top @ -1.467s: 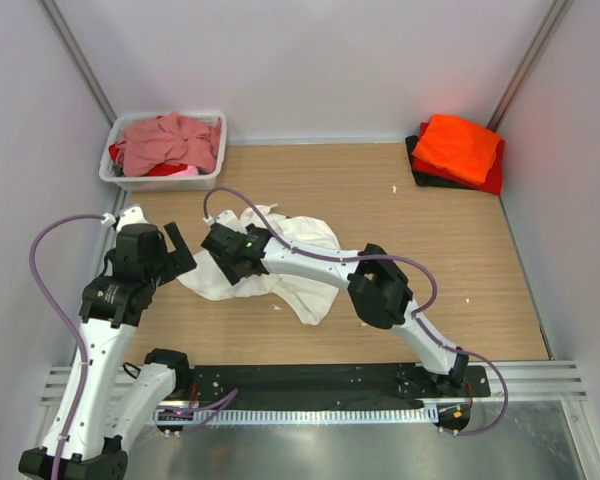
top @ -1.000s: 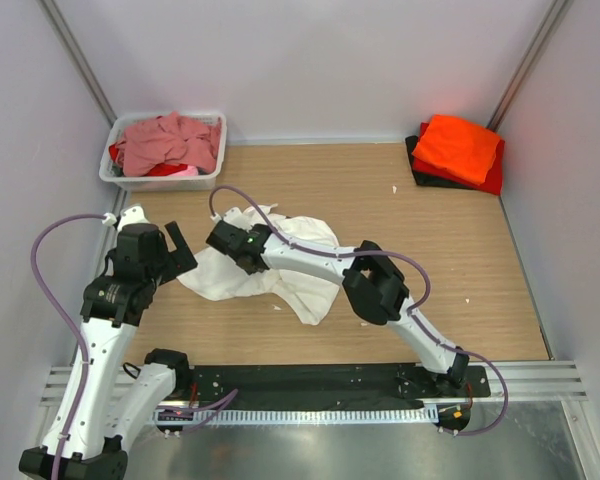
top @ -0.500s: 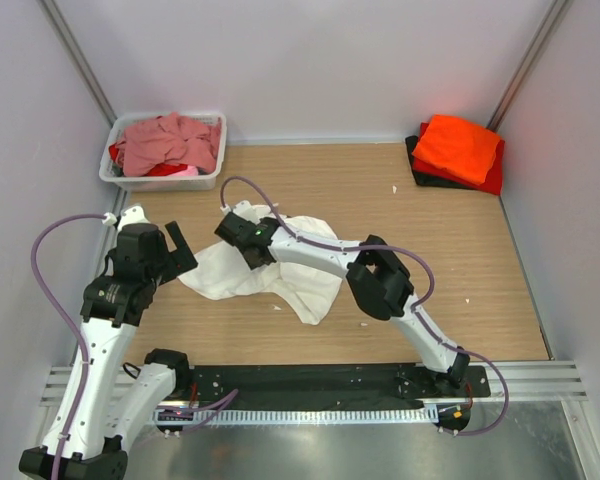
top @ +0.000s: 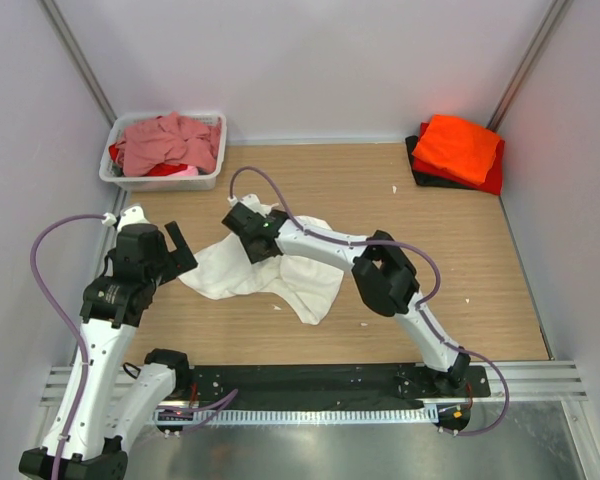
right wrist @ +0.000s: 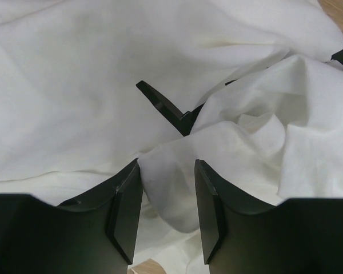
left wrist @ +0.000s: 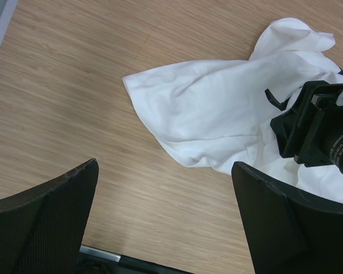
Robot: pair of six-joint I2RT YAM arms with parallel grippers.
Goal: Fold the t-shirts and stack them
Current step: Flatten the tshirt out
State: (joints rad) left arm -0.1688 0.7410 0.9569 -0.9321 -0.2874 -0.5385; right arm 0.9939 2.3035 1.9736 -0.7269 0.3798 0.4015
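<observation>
The large white t-shirt lies crumpled left of the table's middle; it also shows in the left wrist view and fills the right wrist view. My right gripper is over its far left part, jaws part open around a raised fold of the cloth. My left gripper hangs open and empty just left of the shirt, over bare wood. An orange t-shirt lies folded on a red one and a black one at the back right.
A white plastic tub at the back left holds a dusty-pink shirt over a red one. Grey walls close in the left, right and back. The right arm's body lies across the shirt.
My right gripper has moved toward the back and slightly right over the white shirt, and the cloth's far edge has shifted with it. The left arm has not moved.
</observation>
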